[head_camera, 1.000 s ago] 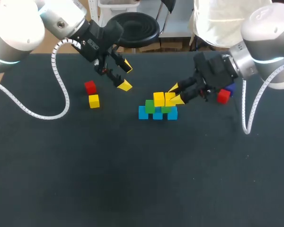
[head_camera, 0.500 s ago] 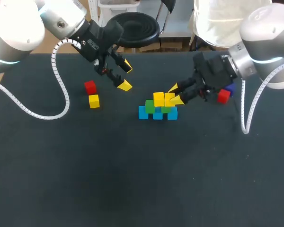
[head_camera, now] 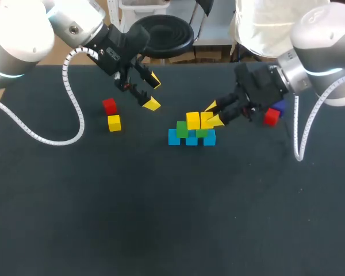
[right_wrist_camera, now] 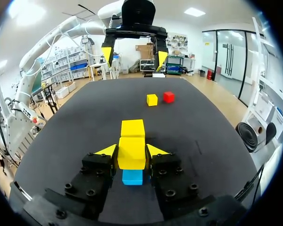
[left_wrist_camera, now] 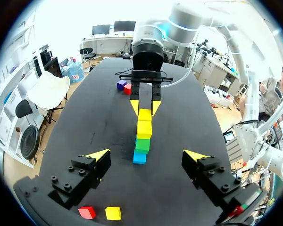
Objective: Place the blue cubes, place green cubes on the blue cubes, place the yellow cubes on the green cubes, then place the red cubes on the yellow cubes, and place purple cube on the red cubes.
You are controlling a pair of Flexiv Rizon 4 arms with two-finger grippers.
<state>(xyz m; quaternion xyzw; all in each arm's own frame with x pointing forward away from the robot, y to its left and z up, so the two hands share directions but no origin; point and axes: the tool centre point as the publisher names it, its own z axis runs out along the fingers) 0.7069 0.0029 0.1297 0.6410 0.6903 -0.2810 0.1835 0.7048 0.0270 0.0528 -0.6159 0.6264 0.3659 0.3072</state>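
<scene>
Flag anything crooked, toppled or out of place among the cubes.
Nothing stands out. The blue row, green cubes and yellow cubes sit level and aligned; the right gripper is shut on one yellow cube. The loose cubes lie flat on the table.

Right pincer [head_camera: 213,114] hems the stack [head_camera: 191,138]; its left flank stands free.
</scene>
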